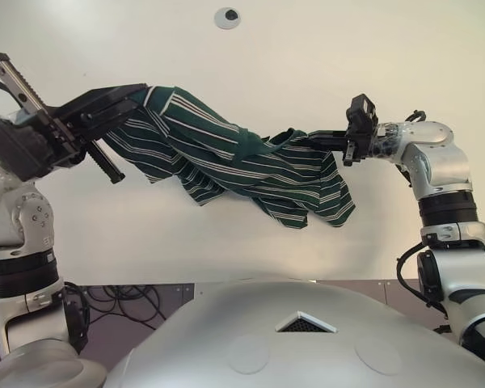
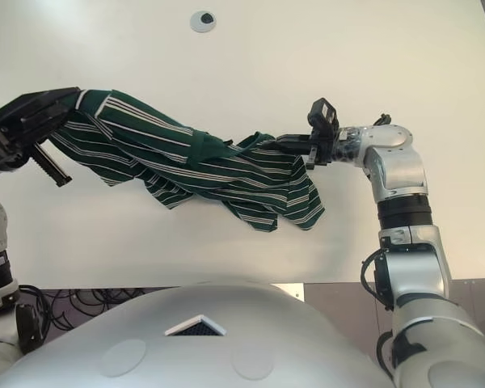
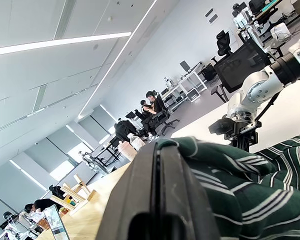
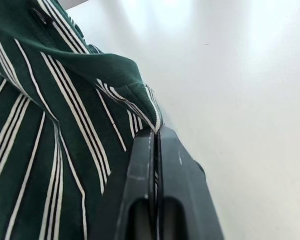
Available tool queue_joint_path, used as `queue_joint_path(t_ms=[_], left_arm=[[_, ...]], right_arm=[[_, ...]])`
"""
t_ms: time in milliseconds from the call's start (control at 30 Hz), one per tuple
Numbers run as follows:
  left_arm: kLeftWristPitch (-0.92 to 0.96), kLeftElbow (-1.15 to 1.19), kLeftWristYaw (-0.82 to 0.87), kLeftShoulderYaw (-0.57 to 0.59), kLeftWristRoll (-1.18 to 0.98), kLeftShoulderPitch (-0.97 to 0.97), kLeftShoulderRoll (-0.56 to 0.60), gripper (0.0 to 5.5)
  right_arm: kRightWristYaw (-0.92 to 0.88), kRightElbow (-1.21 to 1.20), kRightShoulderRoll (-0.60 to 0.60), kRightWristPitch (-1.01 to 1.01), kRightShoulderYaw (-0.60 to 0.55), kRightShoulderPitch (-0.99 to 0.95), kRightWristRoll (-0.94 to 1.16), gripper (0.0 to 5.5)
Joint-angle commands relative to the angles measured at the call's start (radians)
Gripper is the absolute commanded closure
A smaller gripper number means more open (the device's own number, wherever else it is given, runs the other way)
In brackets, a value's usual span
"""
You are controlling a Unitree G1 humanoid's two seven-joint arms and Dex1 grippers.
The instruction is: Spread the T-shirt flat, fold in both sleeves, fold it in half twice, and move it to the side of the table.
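Observation:
A dark green T-shirt with white stripes hangs bunched in the air above the white table, stretched between both arms. My left gripper is shut on one end of the cloth at the left. My right gripper is shut on the other end at the right, with its two black fingers pressed together over a ribbed hem. The middle of the T-shirt sags in loose folds below the line between the grippers. In the left wrist view the striped fabric drapes over the black finger.
A small round grey fitting sits in the table at the far edge. Cables lie on the floor below the table's near edge. The left wrist view looks out on an office with desks and seated people far off.

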Motion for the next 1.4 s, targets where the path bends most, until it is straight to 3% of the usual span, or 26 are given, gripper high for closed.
queue_joint_path(t_ms=[33,167,300,500,767,1100,1400], left_arm=[[0.003,0.000,0.004,0.008,0.003,-0.016,0.006,5.50],[-0.014,0.130,0.120,0.004,0.156,-0.126,-0.010,5.50],[0.016,0.409,0.310,-0.085,0.399,-0.378,-0.048,5.50],[-0.052,0.889,0.544,-0.230,0.715,-0.778,-0.052,5.50],[-0.099,1.327,0.707,-0.348,0.913,-1.237,-0.024,5.50],[-0.028,1.501,0.733,-0.360,0.928,-1.528,-0.028,5.50],[-0.053,1.521,0.701,-0.357,0.916,-1.551,-0.026,5.50]], right_arm=[[-0.005,-0.016,-0.027,0.007,-0.011,-0.005,0.003,5.49],[-0.147,0.048,0.037,-0.096,-0.093,-0.082,-0.003,5.49],[-0.321,0.091,0.146,-0.240,-0.192,-0.246,0.037,5.49],[-0.581,0.346,0.189,-0.451,-0.166,-0.550,-0.132,5.49],[-0.816,0.732,0.145,-0.613,-0.116,-0.932,-0.341,5.49],[-1.054,0.915,0.050,-0.690,-0.035,-1.149,-0.536,5.49],[-1.078,0.929,0.021,-0.753,-0.038,-1.187,-0.556,5.49]])
